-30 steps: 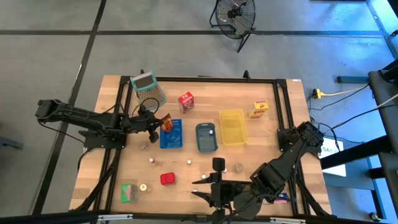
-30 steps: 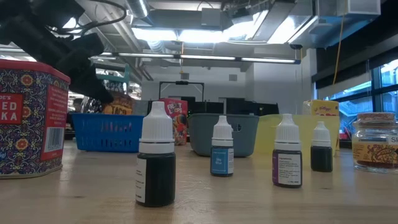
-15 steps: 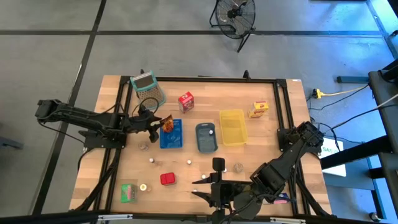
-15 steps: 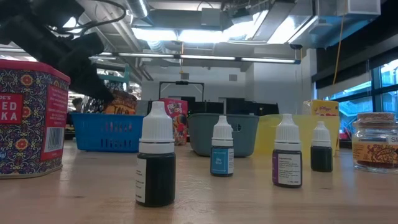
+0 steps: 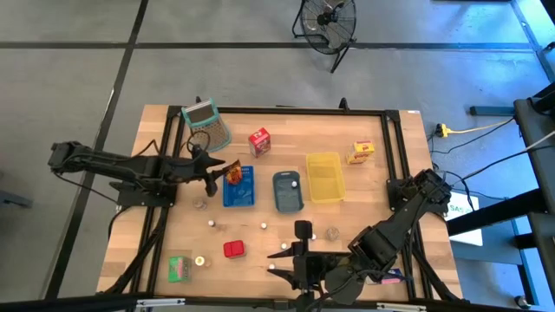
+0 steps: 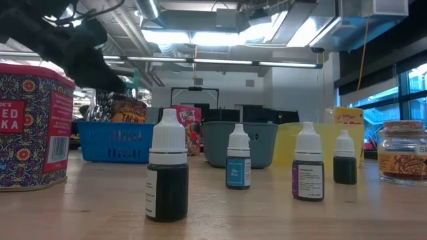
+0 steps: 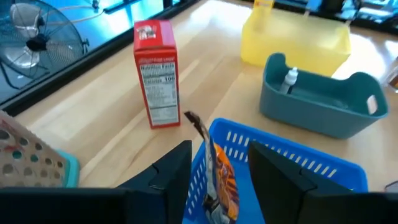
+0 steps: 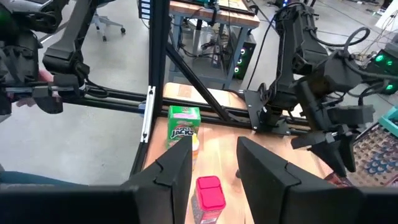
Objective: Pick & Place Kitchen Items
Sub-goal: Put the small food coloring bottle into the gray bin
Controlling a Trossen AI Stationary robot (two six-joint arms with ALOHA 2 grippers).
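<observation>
Left gripper releasing the brown packet into the blue tray.

Its fingers stand apart on either side of the packet, which leans inside the tray's near end. I judge the placing almost done; next the arm must lift clear. The right gripper waits part-open high above the table.

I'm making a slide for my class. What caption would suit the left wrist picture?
Left gripper open over a brown packet standing in the blue tray, red carton beyond.
</observation>
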